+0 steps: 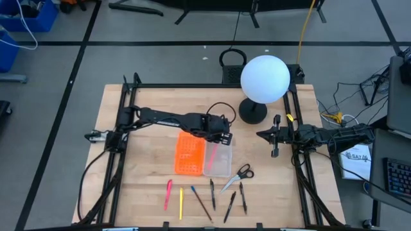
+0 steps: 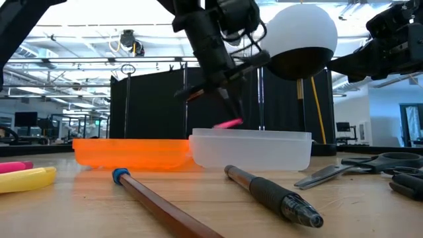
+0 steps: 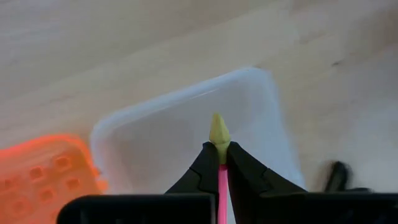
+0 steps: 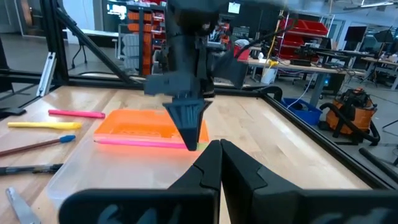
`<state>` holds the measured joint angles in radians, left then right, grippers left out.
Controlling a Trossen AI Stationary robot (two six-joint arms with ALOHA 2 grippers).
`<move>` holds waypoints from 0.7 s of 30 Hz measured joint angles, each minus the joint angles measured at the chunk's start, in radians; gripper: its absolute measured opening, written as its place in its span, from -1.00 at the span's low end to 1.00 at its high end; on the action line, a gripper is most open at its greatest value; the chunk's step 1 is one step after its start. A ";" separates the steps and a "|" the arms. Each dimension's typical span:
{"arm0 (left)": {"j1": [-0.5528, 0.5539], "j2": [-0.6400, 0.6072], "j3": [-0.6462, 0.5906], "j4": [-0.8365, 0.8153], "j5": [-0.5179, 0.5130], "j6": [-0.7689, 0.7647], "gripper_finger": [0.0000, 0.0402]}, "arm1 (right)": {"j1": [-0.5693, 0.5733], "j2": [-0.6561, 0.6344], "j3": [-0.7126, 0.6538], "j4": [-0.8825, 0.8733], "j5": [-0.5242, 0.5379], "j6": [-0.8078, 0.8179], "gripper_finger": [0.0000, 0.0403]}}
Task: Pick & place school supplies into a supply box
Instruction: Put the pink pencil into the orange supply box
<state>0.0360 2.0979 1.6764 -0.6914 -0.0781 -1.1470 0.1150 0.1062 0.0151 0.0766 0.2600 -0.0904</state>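
My left gripper (image 1: 221, 138) hangs over the supply box, shut on a pink pen (image 4: 143, 143) with a yellow-green tip. The box is a clear tray (image 1: 218, 160) joined to an orange perforated lid (image 1: 189, 154), lying flat mid-table. More supplies lie on the wood near the front edge: another pink pen (image 1: 168, 194), a yellow pencil (image 1: 181, 202), a brown pencil (image 1: 201, 202), dark pens (image 1: 229, 206) and scissors (image 1: 239, 176). My right gripper (image 1: 275, 144) waits shut at the table's right side, touching nothing. My left gripper pinches the pink pen between its two fingers just behind the yellow-green tip (image 3: 219, 132), which pokes out past the fingertips. The fingers slant down from the table's left. The pen is lifted clear, about level above the clear tray, its long pink shaft (image 4: 124, 142) reaching toward the near edge.
A lamp with a white globe (image 1: 264, 78) on a black base (image 1: 252, 112) stands just behind the tray, between the two arms. Black frame rails (image 1: 122, 122) run along the table's left and right sides. Bare wood lies left of the orange lid.
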 joint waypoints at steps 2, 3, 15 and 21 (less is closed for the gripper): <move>-0.001 0.020 0.001 0.013 0.005 0.001 -0.90 | 0.000 0.000 0.000 0.000 0.000 0.000 -1.00; -0.001 0.027 0.001 0.010 0.018 0.001 -0.90 | 0.000 0.000 0.000 0.000 0.000 0.000 -1.00; -0.004 0.080 0.001 -0.001 0.046 0.000 -0.86 | 0.000 0.021 0.000 0.001 0.000 0.026 -1.00; -0.003 0.081 0.000 -0.002 0.052 -0.007 -0.80 | 0.000 0.025 0.000 0.001 0.000 0.026 -1.00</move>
<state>0.0330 2.1784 1.6764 -0.6938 -0.0261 -1.1542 0.1150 0.1309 0.0151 0.0774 0.2596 -0.0643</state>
